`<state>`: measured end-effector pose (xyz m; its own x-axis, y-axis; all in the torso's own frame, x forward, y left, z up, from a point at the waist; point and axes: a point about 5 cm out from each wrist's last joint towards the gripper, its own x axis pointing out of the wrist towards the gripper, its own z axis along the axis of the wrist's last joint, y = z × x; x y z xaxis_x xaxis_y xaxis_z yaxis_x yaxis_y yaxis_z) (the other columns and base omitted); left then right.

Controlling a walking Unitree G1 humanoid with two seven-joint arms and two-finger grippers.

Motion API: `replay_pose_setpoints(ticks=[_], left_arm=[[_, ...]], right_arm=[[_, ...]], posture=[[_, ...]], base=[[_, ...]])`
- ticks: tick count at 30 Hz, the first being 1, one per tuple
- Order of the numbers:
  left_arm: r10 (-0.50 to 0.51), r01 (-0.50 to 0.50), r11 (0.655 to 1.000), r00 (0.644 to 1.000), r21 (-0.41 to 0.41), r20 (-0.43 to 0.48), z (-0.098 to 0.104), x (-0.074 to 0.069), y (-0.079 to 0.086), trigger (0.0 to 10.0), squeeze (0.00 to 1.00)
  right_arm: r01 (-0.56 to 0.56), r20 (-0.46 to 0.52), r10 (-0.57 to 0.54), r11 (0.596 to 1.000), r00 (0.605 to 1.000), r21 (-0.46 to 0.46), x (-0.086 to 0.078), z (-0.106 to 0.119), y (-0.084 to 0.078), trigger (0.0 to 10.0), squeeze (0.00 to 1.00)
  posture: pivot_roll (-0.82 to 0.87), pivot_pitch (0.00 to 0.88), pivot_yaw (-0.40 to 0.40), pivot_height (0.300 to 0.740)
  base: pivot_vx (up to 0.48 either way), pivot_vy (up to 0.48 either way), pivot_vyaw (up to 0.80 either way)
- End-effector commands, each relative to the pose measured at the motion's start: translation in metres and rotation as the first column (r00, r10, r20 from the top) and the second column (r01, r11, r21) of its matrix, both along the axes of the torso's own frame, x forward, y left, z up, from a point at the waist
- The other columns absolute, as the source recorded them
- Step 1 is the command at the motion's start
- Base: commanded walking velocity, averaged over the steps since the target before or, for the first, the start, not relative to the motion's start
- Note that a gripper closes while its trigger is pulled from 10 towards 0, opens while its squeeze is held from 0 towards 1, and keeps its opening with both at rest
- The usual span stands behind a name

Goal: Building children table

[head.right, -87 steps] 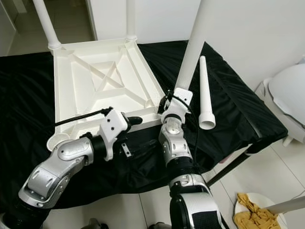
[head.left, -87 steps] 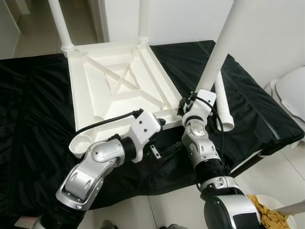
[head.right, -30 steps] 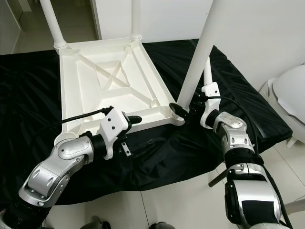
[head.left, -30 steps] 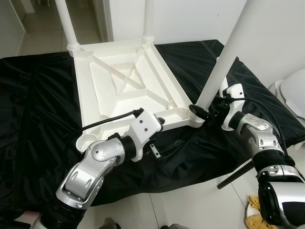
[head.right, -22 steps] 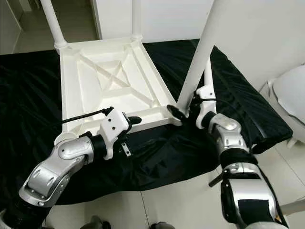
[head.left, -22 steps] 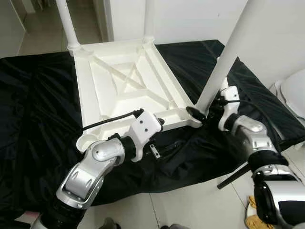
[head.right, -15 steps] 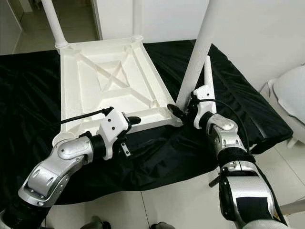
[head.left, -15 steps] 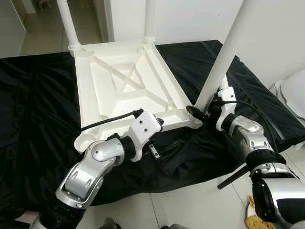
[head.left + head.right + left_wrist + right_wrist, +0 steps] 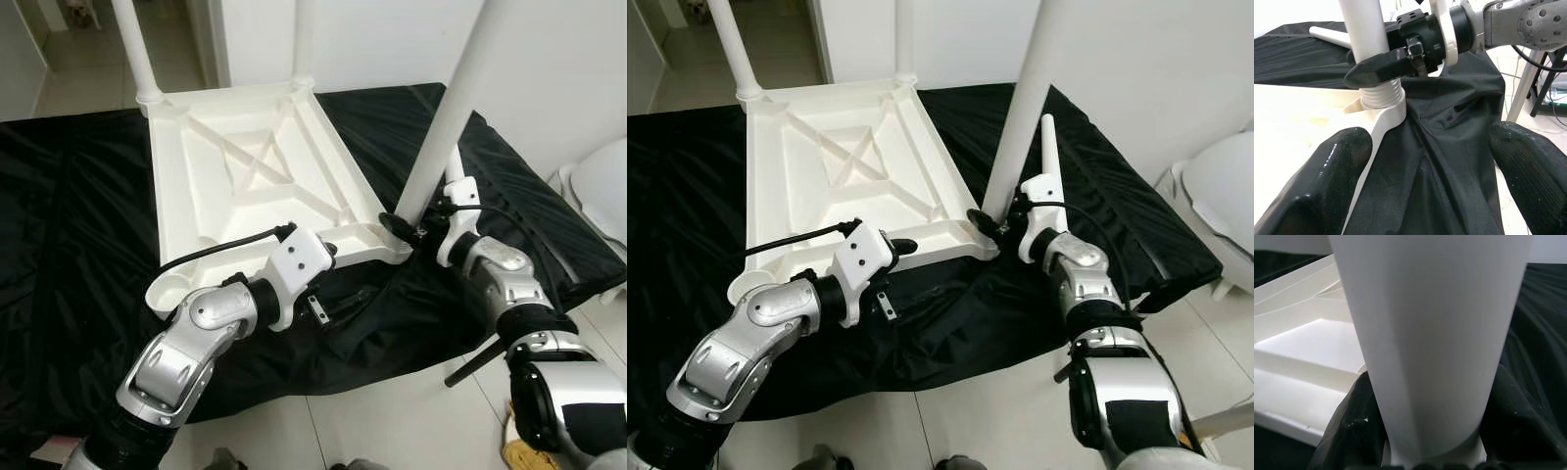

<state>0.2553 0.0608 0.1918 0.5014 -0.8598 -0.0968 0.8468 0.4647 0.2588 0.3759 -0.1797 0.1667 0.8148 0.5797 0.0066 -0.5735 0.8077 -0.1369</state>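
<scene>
Upside down on a black cloth [image 9: 69,225] over a low surface: a white plastic children's table top [image 9: 245,176], ribbed underside up. Two white round legs [image 9: 132,49] standing up from the far corners. A third tall white plastic leg [image 9: 446,127] standing in the near right corner socket, leaning a little to the right, with screw threads [image 9: 1376,90] showing just above the socket. A fourth white leg [image 9: 1046,147] lying loose on the cloth, just right of the standing one, behind the right wrist.

Right gripper [image 9: 404,227] down at the foot of the near right leg, black fingers [image 9: 1378,67] pressed tight on both sides of the white tube, just above the threads. Close up from the right wrist, the leg [image 9: 1430,342] very near, with dark fingertips [image 9: 1347,431] squeezing it on each side and the white table top to one side.

Left gripper [image 9: 884,279] at the near edge of the table top, a bit left of that same corner, low over the cloth. Fingers spread wide apart [image 9: 1327,181], holding nothing, with the corner socket and black cloth between them.

Near empty socket at the near left corner [image 9: 167,291], close to the left arm. White rounded thing [image 9: 602,186] far right by the wall.
</scene>
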Motion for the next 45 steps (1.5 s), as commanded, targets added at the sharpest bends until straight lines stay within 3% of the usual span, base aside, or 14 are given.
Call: replay_pose_setpoints(ticks=[1, 14, 26, 33, 35, 38, 41, 45], left_arm=[[0.007, -0.007, 1.000, 1.000, 0.013, -0.008, -0.002, 0.001, -0.001, 10.0, 0.00], [0.011, -0.011, 1.000, 1.000, 0.015, -0.004, -0.001, 0.004, -0.001, 10.0, 0.00], [0.015, -0.015, 1.000, 1.000, 0.017, -0.007, -0.003, 0.002, 0.001, 10.0, 0.00], [0.016, -0.016, 1.000, 1.000, 0.014, -0.002, -0.003, 0.003, -0.001, 10.0, 0.00], [0.016, -0.016, 1.000, 1.000, 0.014, -0.002, -0.003, 0.003, -0.001, 10.0, 0.00], [0.014, -0.014, 1.000, 1.000, 0.014, -0.001, -0.003, 0.003, -0.002, 10.0, 0.00], [0.014, -0.014, 1.000, 1.000, 0.014, -0.001, -0.003, 0.003, -0.002, 10.0, 0.00], [0.007, -0.007, 1.000, 1.000, 0.014, 0.003, -0.004, 0.004, -0.004, 10.0, 0.00]], right_arm=[[0.018, -0.032, -0.018, 1.000, 0.999, -0.002, -0.001, -0.008, 0.006, 0.0, 0.00], [0.183, 0.024, -0.186, 0.980, 0.982, 0.079, -0.004, -0.007, 0.024, 0.0, 0.00], [0.305, -0.023, -0.305, 0.942, 0.952, 0.144, -0.018, -0.018, 0.045, 0.0, 0.00], [0.438, -0.050, -0.436, 0.879, 0.898, 0.188, -0.031, -0.019, 0.055, 0.0, 0.00], [0.438, -0.050, -0.436, 0.879, 0.898, 0.188, -0.031, -0.019, 0.055, 0.0, 0.00], [0.509, -0.061, -0.507, 0.840, 0.860, 0.187, -0.036, -0.018, 0.059, 0.0, 0.00], [0.509, -0.061, -0.507, 0.840, 0.860, 0.187, -0.036, -0.018, 0.059, 0.0, 0.00], [0.622, -0.104, -0.614, 0.760, 0.782, 0.187, -0.041, -0.020, 0.061, 0.0, 0.00]], posture=[[-0.05, 0.077, 0.000, 0.740], [-0.05, 0.076, -0.005, 0.740], [-0.05, 0.074, -0.012, 0.740], [-0.05, 0.063, -0.019, 0.740], [-0.05, 0.063, -0.019, 0.740], [-0.06, 0.058, -0.021, 0.740], [-0.06, 0.058, -0.021, 0.740], [-0.06, 0.035, -0.025, 0.740]], base=[[0.000, 0.000, 0.00], [0.000, 0.000, 0.00], [0.000, 0.000, 0.00], [0.000, 0.000, 0.00], [0.000, 0.000, 0.00], [0.000, 0.000, 0.00], [0.000, 0.000, 0.00], [0.000, 0.000, 0.00]])
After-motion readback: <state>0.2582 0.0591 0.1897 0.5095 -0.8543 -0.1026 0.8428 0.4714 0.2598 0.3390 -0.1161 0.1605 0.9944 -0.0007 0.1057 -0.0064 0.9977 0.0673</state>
